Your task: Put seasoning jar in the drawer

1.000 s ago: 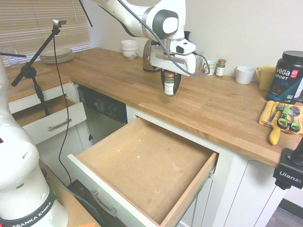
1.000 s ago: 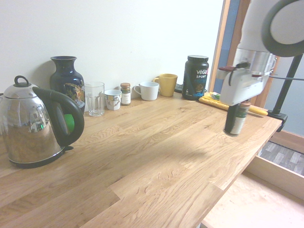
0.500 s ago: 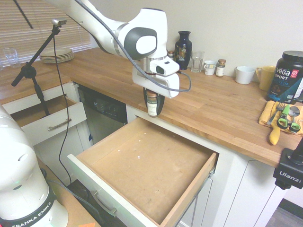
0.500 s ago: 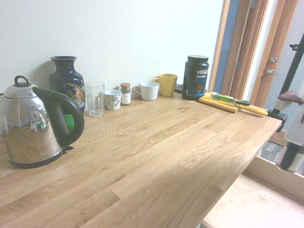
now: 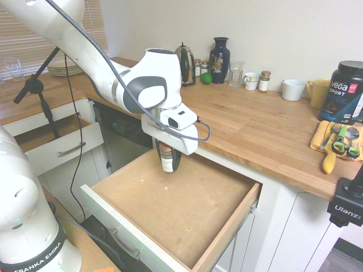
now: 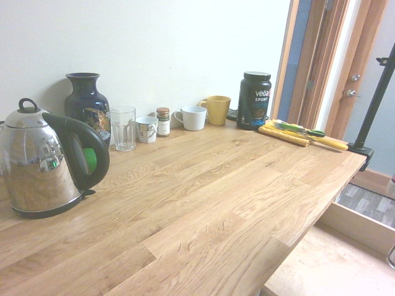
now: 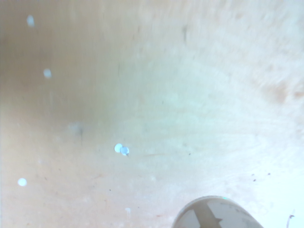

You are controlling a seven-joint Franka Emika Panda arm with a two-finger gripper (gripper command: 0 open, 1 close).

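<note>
**Jar carried off the counter and down over the open drawer**

The arm has swung away from the worktop and dropped lower. Now the gripper (image 5: 168, 161) hangs straight down above the left part of the drawer, jaws pinching the seasoning jar (image 5: 166, 158) upright, still well above the wooden bottom. The wrist view shows pale speckled board, with the jar's base (image 7: 216, 213) at the edge.

Setting: domestic kitchen.
Worktop: long wooden counter (image 5: 255, 122) over white cabinets.
Appliance: steel kettle (image 6: 43, 163) against the wall.
Crockery: stacked plates (image 5: 68, 66), mugs (image 6: 192, 118), a drinking glass (image 6: 123, 127).
Storage: open drawer (image 5: 176, 207) below the counter.
</note>
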